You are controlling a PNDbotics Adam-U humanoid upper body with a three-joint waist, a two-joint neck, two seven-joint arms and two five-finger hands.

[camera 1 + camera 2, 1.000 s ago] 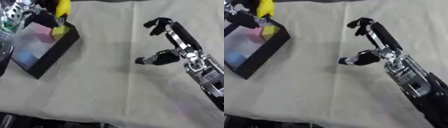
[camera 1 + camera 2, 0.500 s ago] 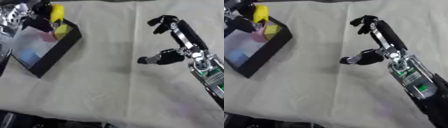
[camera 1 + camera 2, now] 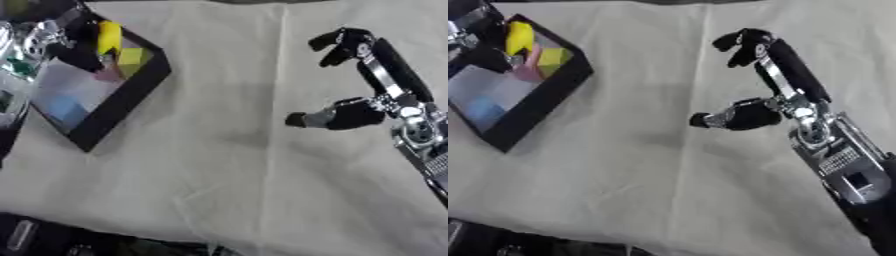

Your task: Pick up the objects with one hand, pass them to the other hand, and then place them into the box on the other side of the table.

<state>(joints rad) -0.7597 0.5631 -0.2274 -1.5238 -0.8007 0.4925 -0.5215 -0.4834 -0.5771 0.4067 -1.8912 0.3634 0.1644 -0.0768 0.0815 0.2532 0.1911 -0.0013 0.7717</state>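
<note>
A black-rimmed box (image 3: pixel 129 95) lies at the table's left, holding a yellow-green block (image 3: pixel 133 57), a pink piece (image 3: pixel 108 75) and a blue piece (image 3: pixel 66 105). My left hand (image 3: pixel 45 41) reaches over its far corner, fingers curled round a long yellow object (image 3: pixel 108 36) that is held in the air above the box. My right hand (image 3: pixel 796 90) hovers over the cloth at the right, open, fingers stretched away and thumb pointing left, holding nothing.
A cream cloth (image 3: pixel 219 165) with a few creases covers the table. The table's near edge (image 3: pixel 105 240) runs along the bottom left, with dark floor below. Some green and silver gear (image 3: pixel 10 75) shows at the left border.
The left hand has lowered the yellow object, still held above the box. The right hand has hardly moved. The camera view has shifted slightly.
</note>
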